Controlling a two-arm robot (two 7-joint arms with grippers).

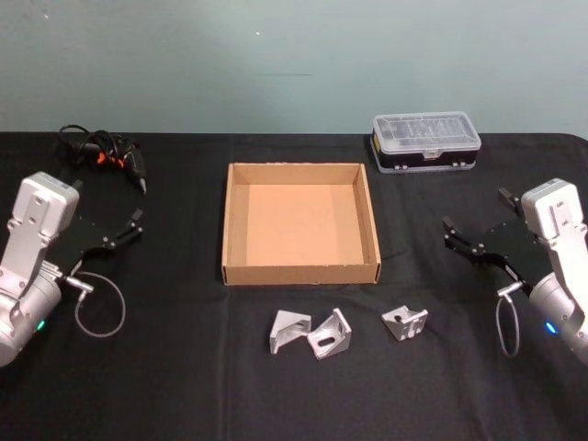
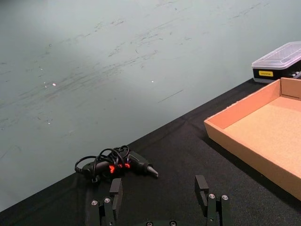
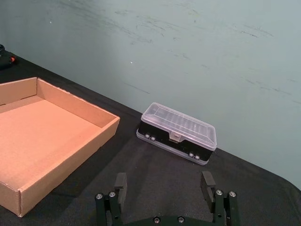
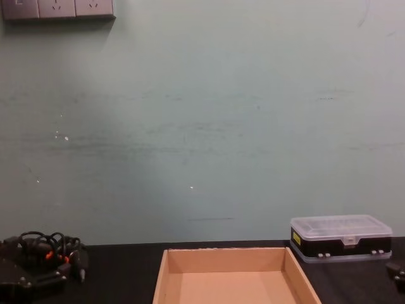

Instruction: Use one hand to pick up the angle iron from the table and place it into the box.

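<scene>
Angle irons (image 1: 289, 331) are the story here: three silver pieces lie on the table (image 1: 184, 386) in a loose row just in front of the box (image 1: 299, 273), and none is inside it. Two sit close together at the left of the row, while the lone angle iron (image 1: 404, 322) lies a little apart to the right.

The box is in the middle of the table, open side up and bare inside, so a drop from above looks unobstructed.

The left gripper (image 1: 129, 230) is poised off the box's left side, its fingers (image 2: 115, 188) spread wide with nothing between them. The right gripper (image 1: 475, 210) mirrors it off the right side, with its fingers (image 3: 207, 181) parted and empty too. Both are well apart from the irons, and flanking the box this way leaves the centre open.

By my reading the pick has not started. The right gripper is nearer the lone piece, which has free table around it for a clean pinch, whereas the crowded pair looks trickier.

The clear-lidded case (image 1: 425, 141) sits behind the box's far right corner, and a black corded tool (image 1: 106, 156) lies at the far left. Both are out of the likely path.
</scene>
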